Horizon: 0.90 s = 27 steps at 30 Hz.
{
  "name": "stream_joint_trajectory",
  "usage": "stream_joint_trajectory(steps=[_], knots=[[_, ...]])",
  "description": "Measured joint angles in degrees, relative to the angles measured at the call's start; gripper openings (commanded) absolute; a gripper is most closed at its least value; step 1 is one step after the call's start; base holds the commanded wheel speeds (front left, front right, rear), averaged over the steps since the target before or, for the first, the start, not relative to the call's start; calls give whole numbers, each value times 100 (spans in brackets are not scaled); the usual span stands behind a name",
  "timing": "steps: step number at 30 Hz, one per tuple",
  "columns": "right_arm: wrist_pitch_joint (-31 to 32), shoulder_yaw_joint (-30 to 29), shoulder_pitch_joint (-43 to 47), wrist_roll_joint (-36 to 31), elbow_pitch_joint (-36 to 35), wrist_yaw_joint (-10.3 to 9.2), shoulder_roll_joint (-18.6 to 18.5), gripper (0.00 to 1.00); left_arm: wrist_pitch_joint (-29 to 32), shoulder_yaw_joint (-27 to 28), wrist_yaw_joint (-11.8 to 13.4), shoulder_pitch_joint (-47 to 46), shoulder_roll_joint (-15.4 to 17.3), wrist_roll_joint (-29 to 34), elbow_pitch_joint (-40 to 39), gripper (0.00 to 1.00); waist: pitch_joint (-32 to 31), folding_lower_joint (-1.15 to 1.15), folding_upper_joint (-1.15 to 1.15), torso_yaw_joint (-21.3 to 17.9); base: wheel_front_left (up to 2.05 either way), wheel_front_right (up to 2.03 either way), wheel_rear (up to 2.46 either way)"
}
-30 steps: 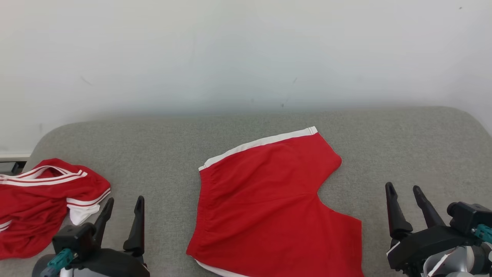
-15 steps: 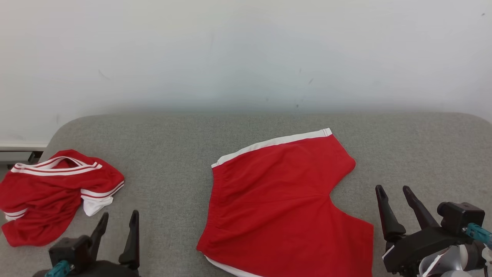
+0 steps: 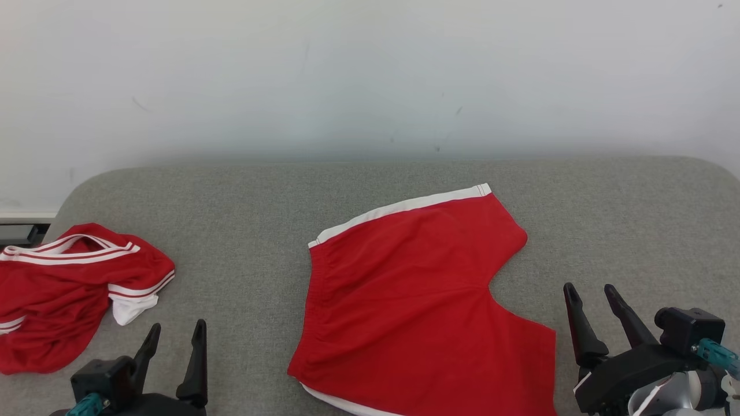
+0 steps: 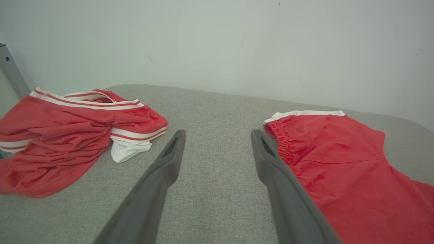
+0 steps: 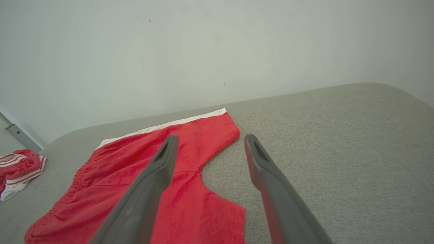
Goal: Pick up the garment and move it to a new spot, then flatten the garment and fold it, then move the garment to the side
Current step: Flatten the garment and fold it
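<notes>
Grey woven cushion (image 3: 243, 208) bears flat red shorts (image 3: 416, 300), white-trimmed.

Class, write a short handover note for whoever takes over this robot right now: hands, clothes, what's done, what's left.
Left hand: open, empty, low between the two garments.
Right hand: open, empty, just right of the red shorts.
Shorts lie spread flat on the grey cushion; a crumpled red garment sits at far left.
Done: shorts look flattened.
Left: fold them, then move them aside.
</notes>
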Motion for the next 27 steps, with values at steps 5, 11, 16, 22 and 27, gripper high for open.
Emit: stream_joint_trajectory(steps=[5, 11, 16, 22, 27], knots=[[-44, 21, -1, -14, 22, 0, 7, 100, 70, -2, 1, 1, -4, 110, -10, 100, 27, 0, 0, -18, 0, 0, 0], [-47, 25, 0, -14, 48, 0, 7, 100, 119, -2, 1, 1, -16, 151, -47, 100, 57, 0, 0, -21, 0, 0, 0], [-53, 53, -1, -19, 68, 0, 7, 100, 169, -2, 1, 1, -15, 185, -93, 100, 79, 0, 0, -21, 0, 0, 0], [-1, 132, -3, -131, 89, 1, -31, 100, 368, -141, -18, 1, -8, 189, -97, 100, 97, 0, 0, -17, 0, 0, 0], [611, 414, 54, -299, 248, 24, -245, 100, 942, -528, -312, 1, -43, 94, 121, 100, 112, 0, 0, -10, 0, 0, 0]])
